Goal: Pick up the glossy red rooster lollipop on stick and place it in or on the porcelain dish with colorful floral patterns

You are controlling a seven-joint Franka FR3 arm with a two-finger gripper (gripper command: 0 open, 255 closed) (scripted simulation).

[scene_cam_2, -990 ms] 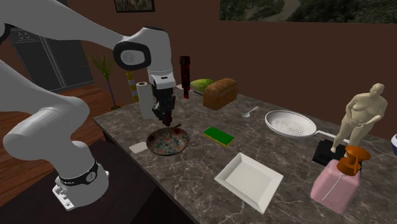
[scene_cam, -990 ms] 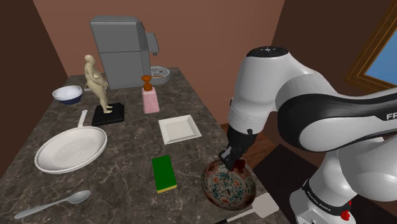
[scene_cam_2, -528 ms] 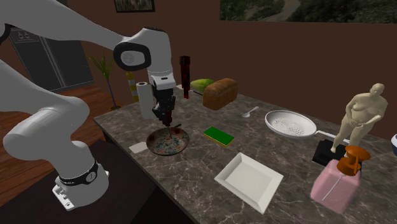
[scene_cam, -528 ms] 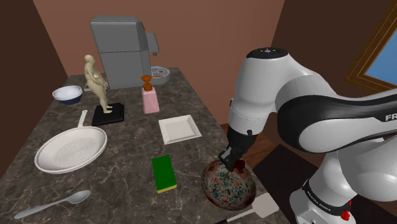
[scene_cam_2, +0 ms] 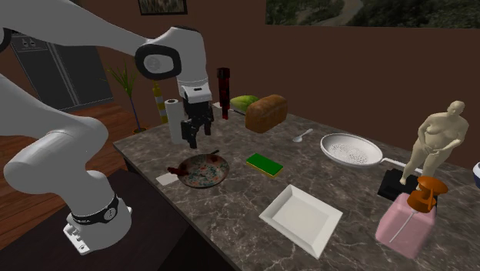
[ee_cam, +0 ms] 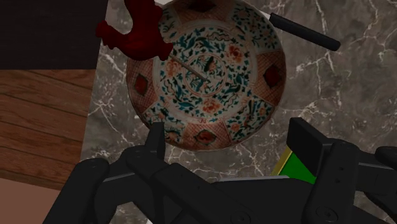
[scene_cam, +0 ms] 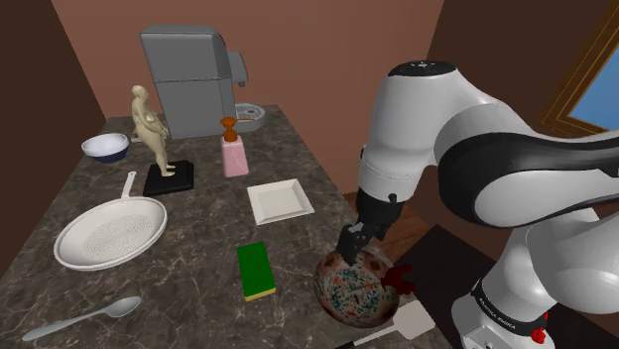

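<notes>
Above the patterned dish (scene_cam: 342,297) (scene_cam_2: 205,174) at the near edge of the dark marble counter (scene_cam: 198,248), I am hovering with my gripper (scene_cam: 353,245) (scene_cam_2: 192,138) pointing down. My two black fingers (ee_cam: 156,137) are standing well apart and are clasping nothing; in the wrist view my gripper (ee_cam: 230,143) is framing the dish (ee_cam: 216,95) rim and the counter between its fingers. The red rooster lollipop (scene_cam: 401,280) (scene_cam_2: 176,168) (ee_cam: 139,32) is lying on the dish, well apart from my fingertips. Its red head is resting on the rim and overhanging it on the side facing the counter's edge, while its thin stick is pointing in across the floral pattern toward the middle. A green sponge (scene_cam: 257,268) (scene_cam_2: 264,163) (ee_cam: 299,167) is lying near the dish on the counter.
</notes>
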